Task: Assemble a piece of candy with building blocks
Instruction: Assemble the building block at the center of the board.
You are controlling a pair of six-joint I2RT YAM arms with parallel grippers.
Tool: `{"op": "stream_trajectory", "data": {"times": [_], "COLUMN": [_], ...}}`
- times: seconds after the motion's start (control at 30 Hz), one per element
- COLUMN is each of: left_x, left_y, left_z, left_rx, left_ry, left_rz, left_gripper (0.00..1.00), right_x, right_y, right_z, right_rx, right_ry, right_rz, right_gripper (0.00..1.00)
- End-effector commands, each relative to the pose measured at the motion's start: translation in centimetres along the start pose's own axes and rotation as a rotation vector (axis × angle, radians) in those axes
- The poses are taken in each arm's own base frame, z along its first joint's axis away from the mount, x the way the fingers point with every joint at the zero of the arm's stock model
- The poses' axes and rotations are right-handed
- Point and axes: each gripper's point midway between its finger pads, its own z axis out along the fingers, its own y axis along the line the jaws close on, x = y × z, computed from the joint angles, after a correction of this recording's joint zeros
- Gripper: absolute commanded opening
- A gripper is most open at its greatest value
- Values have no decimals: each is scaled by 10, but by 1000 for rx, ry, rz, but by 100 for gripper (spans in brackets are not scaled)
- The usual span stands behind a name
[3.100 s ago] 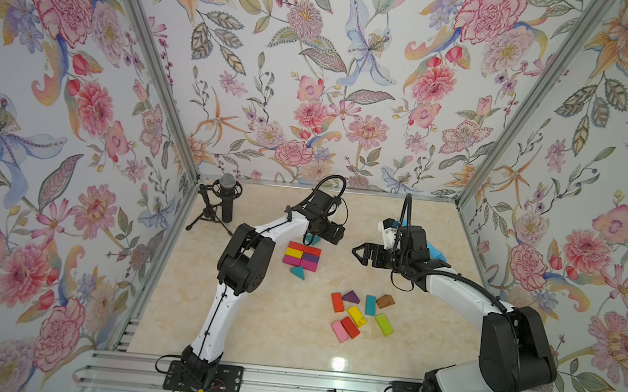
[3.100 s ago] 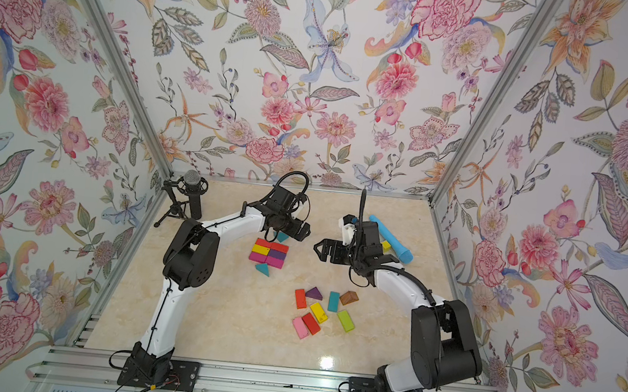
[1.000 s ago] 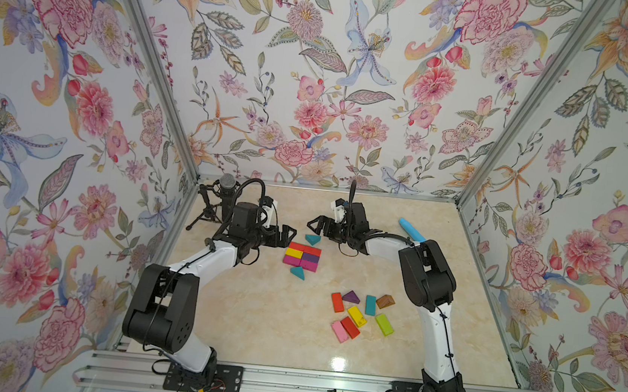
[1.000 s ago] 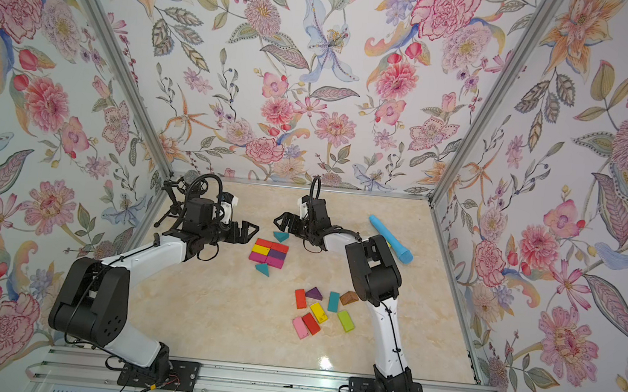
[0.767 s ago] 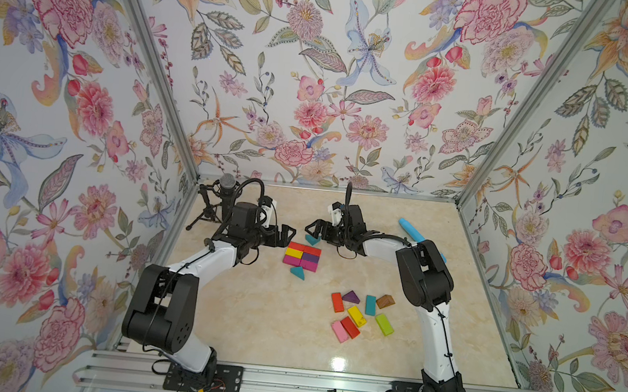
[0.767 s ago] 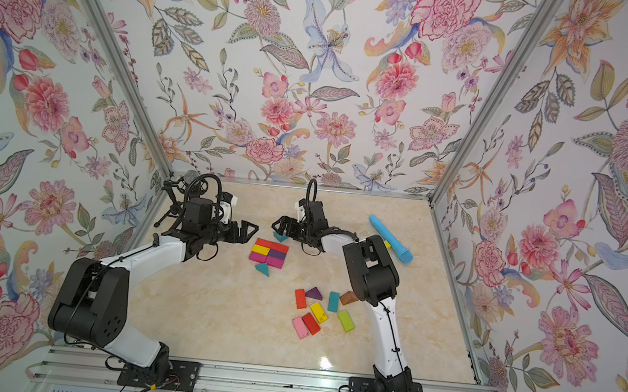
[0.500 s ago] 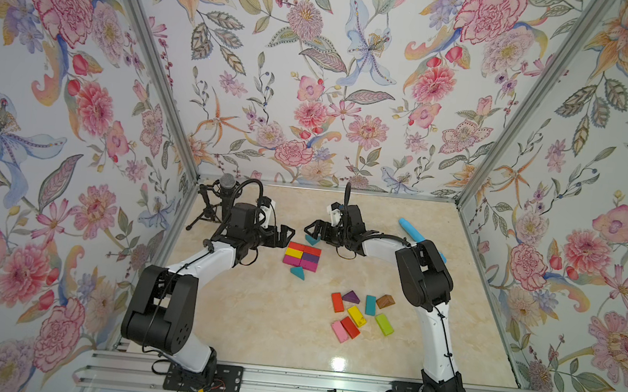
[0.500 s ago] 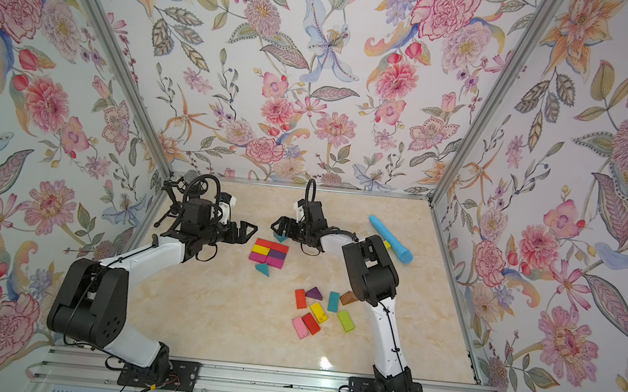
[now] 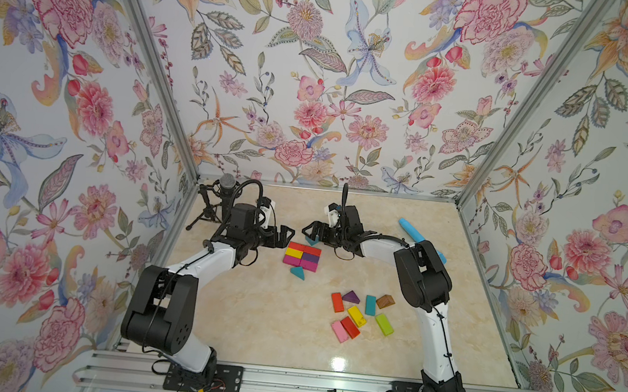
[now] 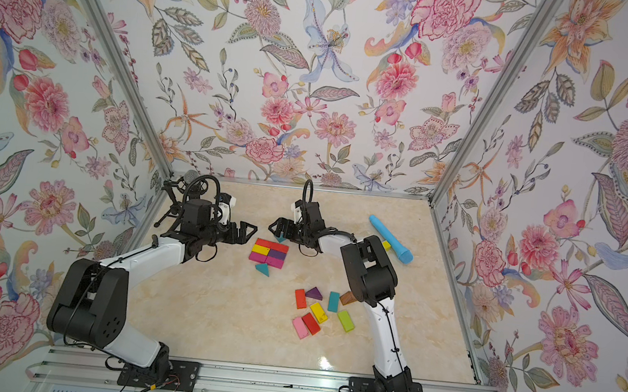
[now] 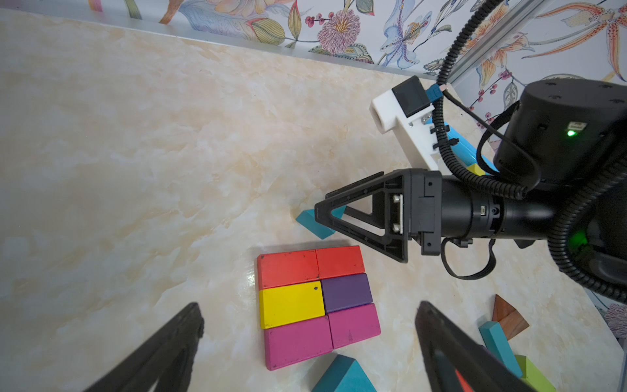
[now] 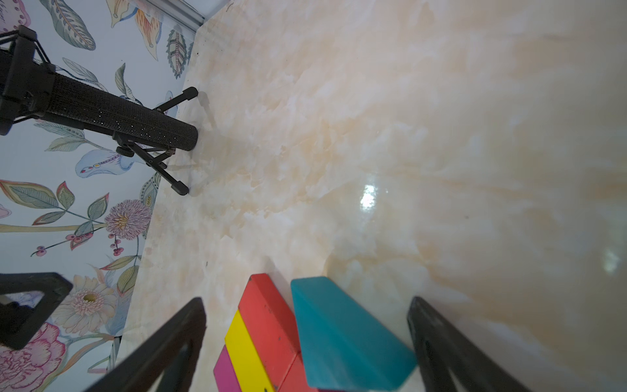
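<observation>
The right claw (image 12: 305, 302) is now sitting at the far teal wedge (image 12: 342, 336), having swung across from the right side of the counter (image 9: 253, 317). The left claw (image 9: 287, 237) has pulled away from beside that wedge and is hanging just beside the six-brick rectangle's left end. Both claws are spread wide and gripping nothing. The right one is straddling the wedge with a finger on each side, neither visibly touching it.

That is probably handing the job to the right arm. The candy's body is looking finished, and the wedges are likely serving as its wrapper ends.

The far wedge is lying flat just beside the red row, on the side towards the back wall, and whether the two are touching is unclear. Its long axis is running roughly along that row and along the claw's reach, so the fingers would be closing across its short width. Which way its tip is pointing is mostly hidden. The second teal wedge (image 9: 297, 272) is lying by the magenta row, tip towards the rectangle.
</observation>
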Motion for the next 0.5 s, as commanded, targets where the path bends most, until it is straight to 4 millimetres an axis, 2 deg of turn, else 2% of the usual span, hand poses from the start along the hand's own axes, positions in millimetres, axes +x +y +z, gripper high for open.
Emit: {"op": "stream_trajectory", "data": {"times": [0.0, 0.47], "left_x": [-6, -4], "left_y": [-2, -2], "left_z": [-9, -9], "left_rx": [18, 16], "left_ry": [-29, -25], "left_rz": [-9, -6], "left_gripper": [99, 99], "right_x": [5, 3], "right_y": [6, 13], "right_z": [4, 9], "right_rx": [-14, -25], "right_ry": [18, 20], "right_rz": [-2, -1], "right_gripper": [95, 95]}}
